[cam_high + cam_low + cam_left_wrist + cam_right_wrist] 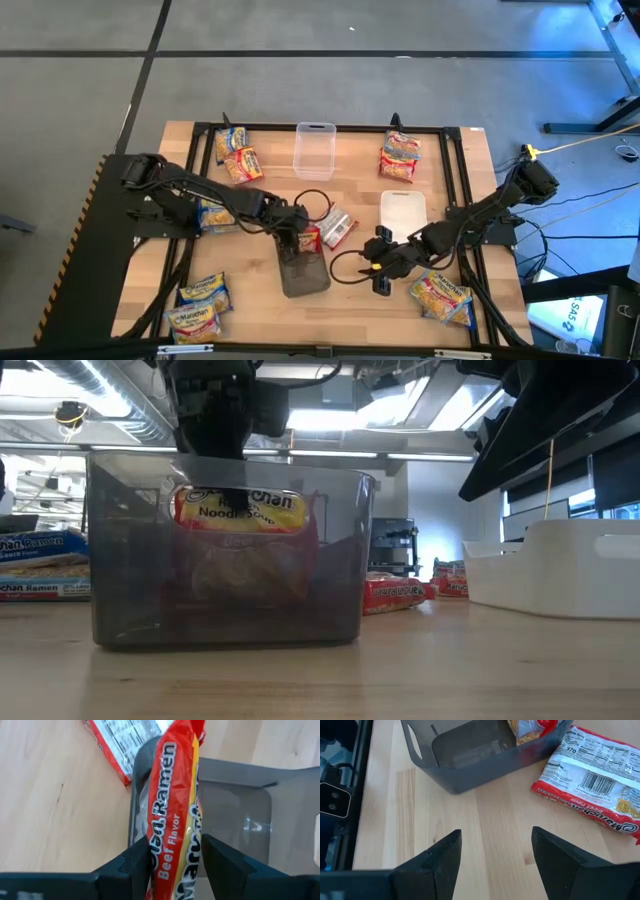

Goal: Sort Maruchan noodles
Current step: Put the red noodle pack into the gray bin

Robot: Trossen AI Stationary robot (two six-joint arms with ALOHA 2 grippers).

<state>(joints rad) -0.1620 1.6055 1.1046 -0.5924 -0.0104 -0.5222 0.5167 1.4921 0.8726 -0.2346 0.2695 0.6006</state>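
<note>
My left gripper [297, 238] hangs over the far end of the grey bin [304, 272], shut on a red Beef Flavor Maruchan packet [170, 795]. In the low view that packet [240, 540] shows through the bin's wall [130, 590]. A second red packet [338, 228] lies flat on the wood just beyond the bin, label side down [595, 785]. My right gripper [383, 270] is open over bare wood to the bin's right, its fingers [445, 855] touching nothing. Other packets lie in small groups around the table. My left gripper pinches the red packet between its two fingers [137, 862], one on each flat face, near the packet's upper end [172, 855]. The fingers come from above, pointing down. The packet hangs on edge below them, down inside the bin; whether it touches the floor cannot be told.
A clear container [313, 150] stands at the far middle and a white one [403, 212] right of the bin. Packets lie far left [237, 155], far right [400, 158], at the left [215, 215], near left [200, 305] and near right [442, 295]. A black frame [455, 160] borders the table.
</note>
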